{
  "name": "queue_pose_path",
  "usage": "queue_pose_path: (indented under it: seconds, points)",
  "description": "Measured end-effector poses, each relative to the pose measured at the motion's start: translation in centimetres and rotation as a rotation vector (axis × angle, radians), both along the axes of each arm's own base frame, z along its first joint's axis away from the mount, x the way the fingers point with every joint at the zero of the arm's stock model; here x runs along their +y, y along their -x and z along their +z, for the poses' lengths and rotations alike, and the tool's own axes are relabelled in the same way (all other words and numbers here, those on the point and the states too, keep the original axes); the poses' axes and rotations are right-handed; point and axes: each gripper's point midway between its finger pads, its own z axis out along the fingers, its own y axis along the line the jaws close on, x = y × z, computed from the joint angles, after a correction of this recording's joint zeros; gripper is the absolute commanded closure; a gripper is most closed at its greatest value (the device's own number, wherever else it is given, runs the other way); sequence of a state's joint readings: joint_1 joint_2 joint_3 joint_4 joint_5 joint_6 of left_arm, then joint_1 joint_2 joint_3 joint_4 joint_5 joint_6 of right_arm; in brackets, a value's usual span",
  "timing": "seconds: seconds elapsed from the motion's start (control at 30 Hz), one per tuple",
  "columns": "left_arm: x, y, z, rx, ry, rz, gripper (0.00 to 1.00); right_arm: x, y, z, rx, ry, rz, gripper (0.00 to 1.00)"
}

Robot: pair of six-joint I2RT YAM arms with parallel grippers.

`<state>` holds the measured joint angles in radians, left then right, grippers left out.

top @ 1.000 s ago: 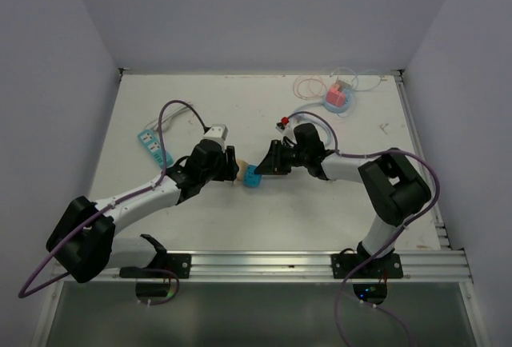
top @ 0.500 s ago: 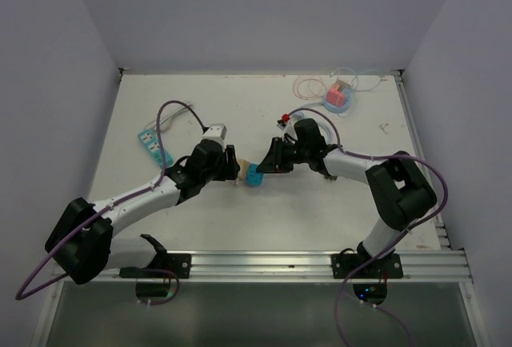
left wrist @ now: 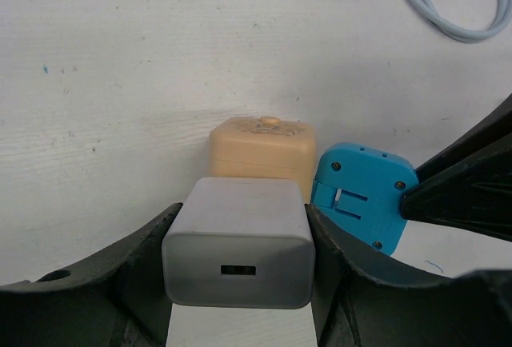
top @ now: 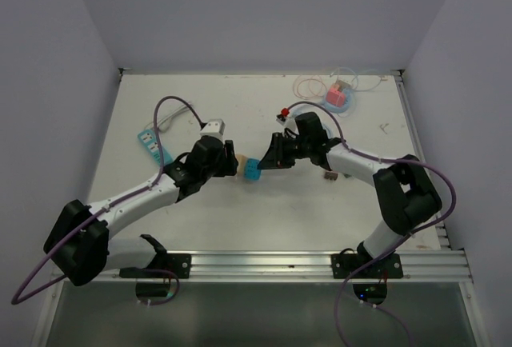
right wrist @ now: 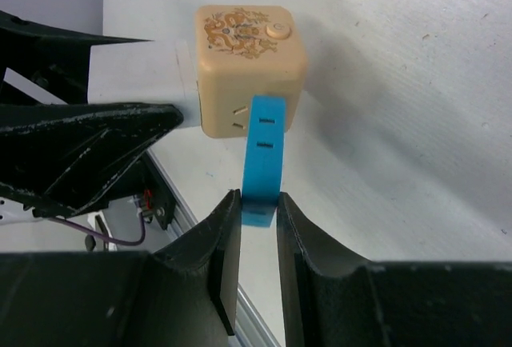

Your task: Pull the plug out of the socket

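A beige cube socket (top: 233,162) (left wrist: 262,147) (right wrist: 249,65) is at the table's middle. A white charger block (left wrist: 238,243) (right wrist: 136,75) sticks out of one face, and my left gripper (top: 225,165) (left wrist: 238,231) is shut on it, its fingers (left wrist: 148,247) pressed to both sides. A flat blue plug (top: 253,171) (left wrist: 362,195) (right wrist: 265,151) rests against the cube's neighbouring face. My right gripper (top: 263,166) (right wrist: 258,203) is shut on the plug's rear end. I cannot tell whether its prongs are inside the socket.
A teal power strip (top: 154,145) lies at the left. A pink block with looped wires (top: 339,95) is at the far right. A small brown object (top: 329,176) lies near the right forearm. A white cable (left wrist: 448,3) curls beyond the socket. The metal rail (top: 264,263) runs along the near edge.
Both grippers and the socket cluster shifted slightly toward the far side. The right arm's elbow swung out to the right. Both grips stayed as they were.
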<state>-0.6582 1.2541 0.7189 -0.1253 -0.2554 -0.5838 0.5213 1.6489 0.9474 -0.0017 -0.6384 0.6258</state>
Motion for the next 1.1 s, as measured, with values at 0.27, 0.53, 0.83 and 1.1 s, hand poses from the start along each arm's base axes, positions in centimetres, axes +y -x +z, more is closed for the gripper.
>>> queue_pose_path:
  seconds: [0.27, 0.53, 0.83, 1.1]
  points:
    - [10.3, -1.0, -0.8, -0.013, -0.345, 0.334, 1.00, -0.6, 4.0, 0.8, 0.105, -0.019, 0.134, 1.00]
    - [10.7, -0.7, 1.9, -0.073, -0.338, 0.318, 0.99, -1.0, 4.6, 2.3, 0.057, -0.032, 0.167, 0.82]
    - [7.7, -0.6, 5.4, -0.144, -0.164, 0.199, 0.98, 1.0, 1.9, 3.2, -0.139, -0.065, 0.066, 0.17]
    - [6.2, -0.2, 5.4, -0.129, -0.115, 0.138, 0.98, 5.8, 1.3, 4.6, -0.304, -0.116, 0.050, 0.15]
